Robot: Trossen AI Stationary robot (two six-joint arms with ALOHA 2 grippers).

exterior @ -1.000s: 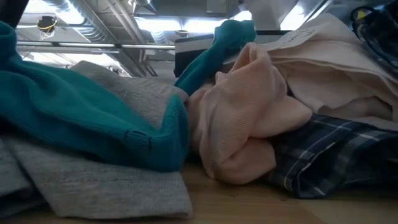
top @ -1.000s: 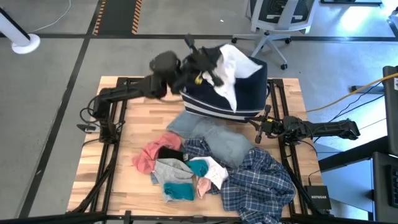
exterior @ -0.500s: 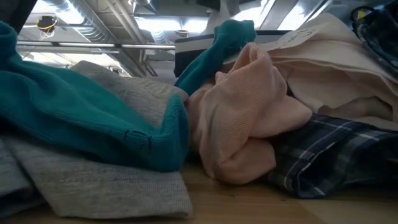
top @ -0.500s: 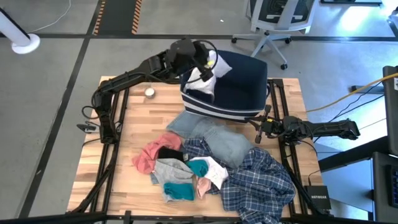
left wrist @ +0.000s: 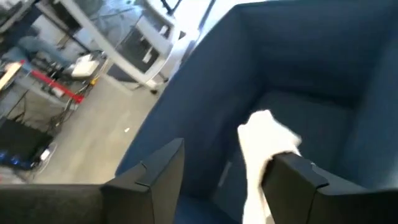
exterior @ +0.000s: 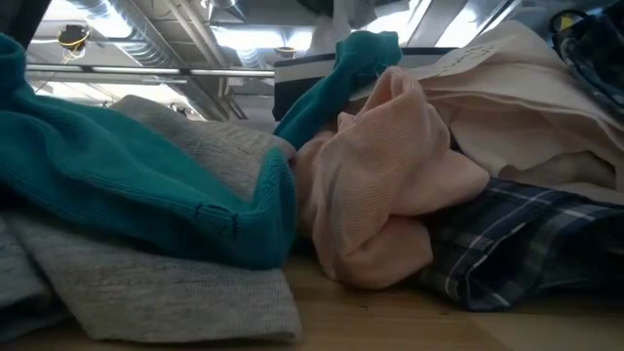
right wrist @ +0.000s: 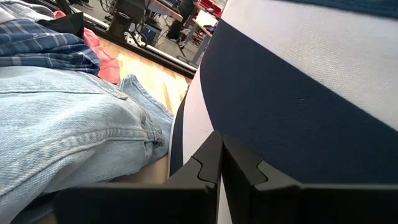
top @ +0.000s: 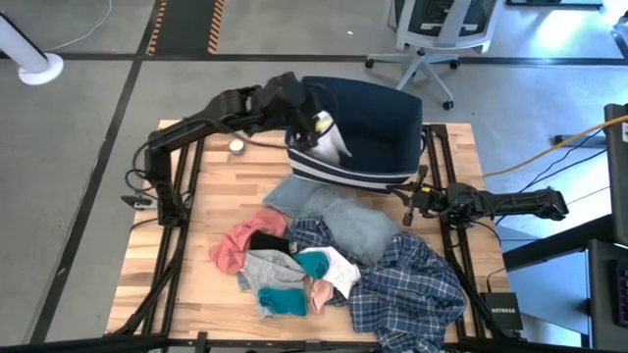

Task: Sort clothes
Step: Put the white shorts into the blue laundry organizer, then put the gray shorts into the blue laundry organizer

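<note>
**Left arm over the bin, white piece being let go**

I see my left gripper (top: 312, 106) over the near-left edge of the navy fabric bin with white stripes (top: 378, 118), fingers spread apart, and a small white garment (left wrist: 264, 140) still hanging at them, just being let go into the bin. My right gripper (right wrist: 220, 163) rests pressed together against the bin's outer side, beside the light blue denim (top: 339, 216). The blue-white plaid shirt (top: 407, 284) and the pink, teal and grey pieces sit heaped on the wooden table (top: 216, 191).
</note>
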